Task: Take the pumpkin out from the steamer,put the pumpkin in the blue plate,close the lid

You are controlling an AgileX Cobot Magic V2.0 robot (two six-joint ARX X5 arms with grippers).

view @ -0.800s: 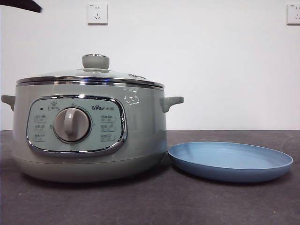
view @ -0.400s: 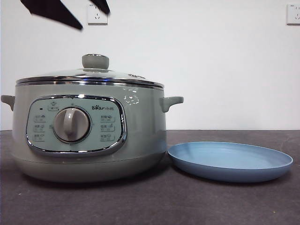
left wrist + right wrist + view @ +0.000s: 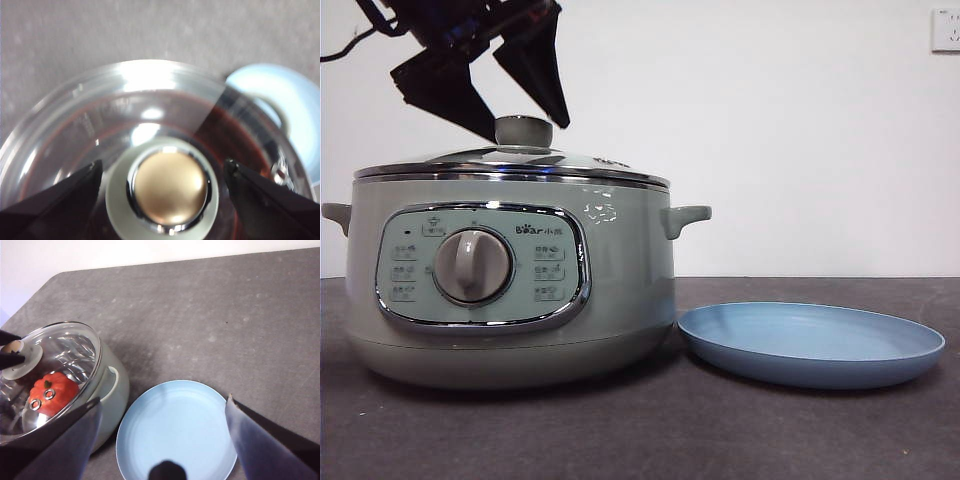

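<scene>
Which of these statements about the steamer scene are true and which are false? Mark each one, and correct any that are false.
1. The lid sits on the steamer. True.
2. The pumpkin lies on the blue plate. False: it is inside the steamer, seen through the glass lid; the plate holds nothing.
3. The left gripper is open, a jaw on each side of the lid's knob. True.
4. The right gripper holds the lid. False: it is open above the blue plate, holding nothing.
5. The blue plate lies on the table beside the steamer. True.
</scene>
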